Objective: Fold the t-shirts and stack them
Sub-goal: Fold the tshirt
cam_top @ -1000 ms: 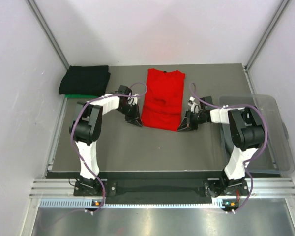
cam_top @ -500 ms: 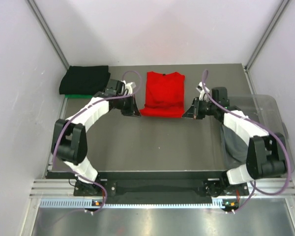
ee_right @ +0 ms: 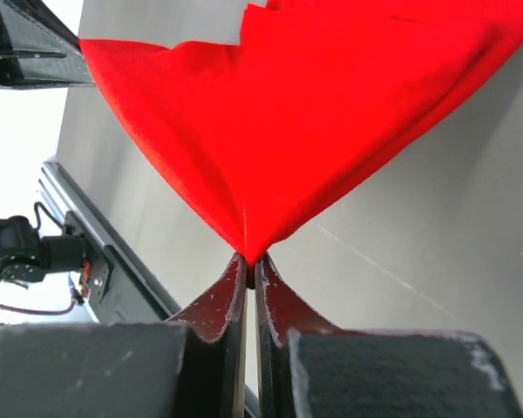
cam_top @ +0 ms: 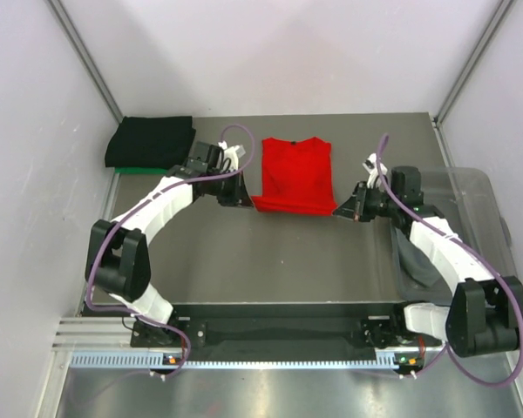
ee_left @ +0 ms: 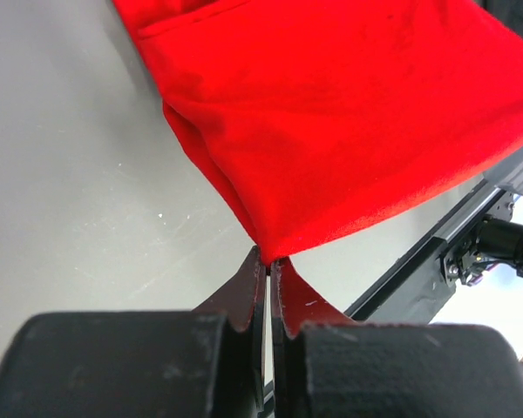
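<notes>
**Lifting the near hem of the red shirt toward its collar**

The large bright red t-shirt of soft cloth (cam_top: 295, 174) lies in the middle of the dark grey desk (cam_top: 270, 261), at the far side, with its collar away from the arms. A second ago it was stretched long and flat. Now it looks shorter, and its near edge is pulled tight and wide between the two grippers. I judge that the half-fold, bottom over top, is in progress but not laid down yet.

The left gripper (ee_left: 268, 266) has its jaws pressed narrow on one near corner. The right gripper (ee_right: 249, 261) pinches the other corner the same way. The cloth rises from each pinch in smooth, matte folds, without print.

A folded black t-shirt (cam_top: 150, 142) rests on a green t-shirt (cam_top: 144, 171) at the far left corner. A grey cloth (cam_top: 416, 257) lies in the clear plastic bin (cam_top: 484, 209) on the right.
</notes>
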You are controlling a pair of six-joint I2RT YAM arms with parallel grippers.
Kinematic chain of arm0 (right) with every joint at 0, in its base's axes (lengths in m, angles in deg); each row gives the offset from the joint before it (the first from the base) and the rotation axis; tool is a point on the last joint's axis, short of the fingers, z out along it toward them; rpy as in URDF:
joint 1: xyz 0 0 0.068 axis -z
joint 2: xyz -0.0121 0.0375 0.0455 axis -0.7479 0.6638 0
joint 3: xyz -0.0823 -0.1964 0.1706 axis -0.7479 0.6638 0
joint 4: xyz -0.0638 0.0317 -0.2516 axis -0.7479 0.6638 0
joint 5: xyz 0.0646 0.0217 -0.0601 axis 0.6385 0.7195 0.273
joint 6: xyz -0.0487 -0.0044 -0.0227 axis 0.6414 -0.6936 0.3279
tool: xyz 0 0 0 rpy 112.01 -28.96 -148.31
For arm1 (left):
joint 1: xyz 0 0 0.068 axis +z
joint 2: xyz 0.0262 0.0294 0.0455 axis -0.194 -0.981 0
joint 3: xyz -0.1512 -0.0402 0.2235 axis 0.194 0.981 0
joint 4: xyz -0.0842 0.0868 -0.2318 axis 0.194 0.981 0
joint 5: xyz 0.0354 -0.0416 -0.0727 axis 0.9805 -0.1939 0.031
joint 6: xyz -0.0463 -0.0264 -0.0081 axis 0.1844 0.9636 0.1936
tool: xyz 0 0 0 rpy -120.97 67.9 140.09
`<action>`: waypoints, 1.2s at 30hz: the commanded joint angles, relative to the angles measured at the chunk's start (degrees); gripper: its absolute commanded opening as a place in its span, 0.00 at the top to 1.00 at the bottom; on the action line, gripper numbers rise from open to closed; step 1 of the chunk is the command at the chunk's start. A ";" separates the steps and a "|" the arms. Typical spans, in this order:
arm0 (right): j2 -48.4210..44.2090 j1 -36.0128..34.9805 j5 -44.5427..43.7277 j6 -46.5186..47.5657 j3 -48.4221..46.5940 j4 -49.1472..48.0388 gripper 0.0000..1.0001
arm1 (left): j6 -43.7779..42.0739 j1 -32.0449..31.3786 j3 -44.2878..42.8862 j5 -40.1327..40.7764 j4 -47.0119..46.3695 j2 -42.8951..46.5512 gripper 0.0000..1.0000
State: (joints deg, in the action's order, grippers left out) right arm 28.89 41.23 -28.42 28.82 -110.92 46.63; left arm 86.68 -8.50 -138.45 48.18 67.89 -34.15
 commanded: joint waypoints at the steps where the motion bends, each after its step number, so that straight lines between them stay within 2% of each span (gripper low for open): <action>1: -0.25 1.64 -0.43 1.74 -1.55 -2.43 1.00 | -2.57 0.52 -2.28 1.48 -0.49 0.78 1.00; 8: 12.67 2.26 -0.08 6.50 -13.49 -2.34 1.00 | -6.00 0.43 -17.90 1.47 1.61 -13.61 1.00; 12: 21.63 4.19 -0.07 6.33 -18.25 -6.46 1.00 | -8.29 0.52 -25.30 4.54 -2.42 -19.60 1.00; 17: 34.09 5.86 0.18 7.30 -29.04 -9.71 1.00 | -10.92 0.70 -38.21 6.65 -1.02 -29.27 1.00; 21: 41.93 6.39 0.28 4.23 -36.17 -14.36 1.00 | -12.07 1.40 -43.50 10.08 -4.53 -34.54 1.00; 28: 54.68 6.48 -0.16 1.15 -51.90 -16.05 1.00 | -10.40 3.16 -57.46 11.40 -6.91 -46.31 1.00; 33: 61.72 6.30 -0.25 -0.97 -60.79 -16.84 1.00 | -9.17 3.33 -60.29 13.95 -11.74 -49.67 1.00; 34: 62.33 6.30 0.36 -1.05 -61.23 -17.54 0.92 | -8.99 3.33 -60.56 14.48 -12.27 -49.76 1.00; 36: 62.60 6.21 1.06 -0.62 -61.32 -17.89 0.78 | -8.73 3.34 -59.95 16.15 -14.72 -49.24 0.83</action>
State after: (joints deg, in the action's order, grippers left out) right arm 91.09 46.81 -28.38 28.18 -169.08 32.58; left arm 77.06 -5.81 -195.85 60.63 60.09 -84.47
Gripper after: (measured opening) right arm 0.169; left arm 0.113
